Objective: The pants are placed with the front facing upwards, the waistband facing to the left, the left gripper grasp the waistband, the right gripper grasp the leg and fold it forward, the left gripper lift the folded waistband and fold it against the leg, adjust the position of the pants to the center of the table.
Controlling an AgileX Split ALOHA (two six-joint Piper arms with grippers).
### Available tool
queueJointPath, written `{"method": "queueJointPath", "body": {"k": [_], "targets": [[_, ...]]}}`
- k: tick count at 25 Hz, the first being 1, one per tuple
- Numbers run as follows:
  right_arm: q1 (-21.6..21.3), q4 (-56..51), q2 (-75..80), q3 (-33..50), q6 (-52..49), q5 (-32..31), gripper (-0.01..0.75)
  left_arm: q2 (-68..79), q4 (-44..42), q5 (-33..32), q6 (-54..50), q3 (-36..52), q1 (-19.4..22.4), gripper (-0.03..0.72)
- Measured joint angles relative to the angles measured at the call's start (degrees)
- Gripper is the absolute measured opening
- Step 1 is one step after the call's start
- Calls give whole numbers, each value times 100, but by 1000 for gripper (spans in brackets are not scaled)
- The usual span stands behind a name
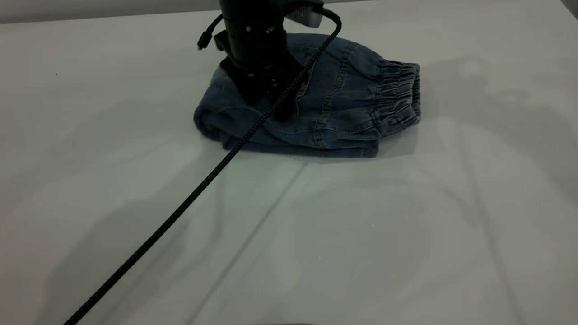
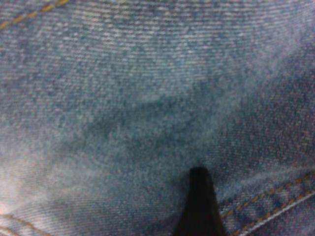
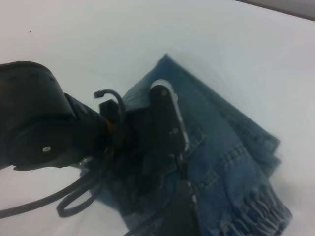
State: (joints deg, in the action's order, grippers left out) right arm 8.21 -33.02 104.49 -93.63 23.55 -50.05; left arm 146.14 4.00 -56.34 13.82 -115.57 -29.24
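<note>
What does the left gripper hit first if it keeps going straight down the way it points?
The folded pants. The left gripper points down onto the denim, apparently already touching it; its wrist view shows only fabric. The table lies beneath.

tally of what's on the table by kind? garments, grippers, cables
Garments: 1, the pants, folded
Grippers: 1, the left gripper, pressed down on the pants
Cables: 1, black cable across the table
Total: 3
</note>
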Motion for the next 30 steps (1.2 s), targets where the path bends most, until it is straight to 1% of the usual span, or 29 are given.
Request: {"method": "queueJointPath", "body": {"k": [4, 8, 10, 16, 20, 24, 28, 30], "targets": [[0, 0, 0, 0, 0, 0, 549, 10, 34, -638, -550, -3, -6, 517], [0, 0, 0, 0, 0, 0, 549, 29, 34, -887, -736, -79, -6, 517], [0, 0, -17, 0, 0, 0, 549, 84, 34, -1080, -748, -281, -6, 517], [0, 131, -678, 5, 0, -104, 549, 69, -37, -1080, -703, -1385, -6, 517], [0, 321, -1486, 5, -108, -508, 549, -346, -176, -1080, -693, -1588, -6, 517], [0, 436, -2376, 5, -331, -1014, 549, -1092, -548, -1080, -686, -1588, -10, 517], [0, 467, -3354, 5, -572, -1690, 549, -2144, -737, -1080, -668, -1532, -10, 517], [0, 478, -3933, 5, -723, -2059, 549, -2821, -749, -1080, -684, -1371, -10, 517]]}}
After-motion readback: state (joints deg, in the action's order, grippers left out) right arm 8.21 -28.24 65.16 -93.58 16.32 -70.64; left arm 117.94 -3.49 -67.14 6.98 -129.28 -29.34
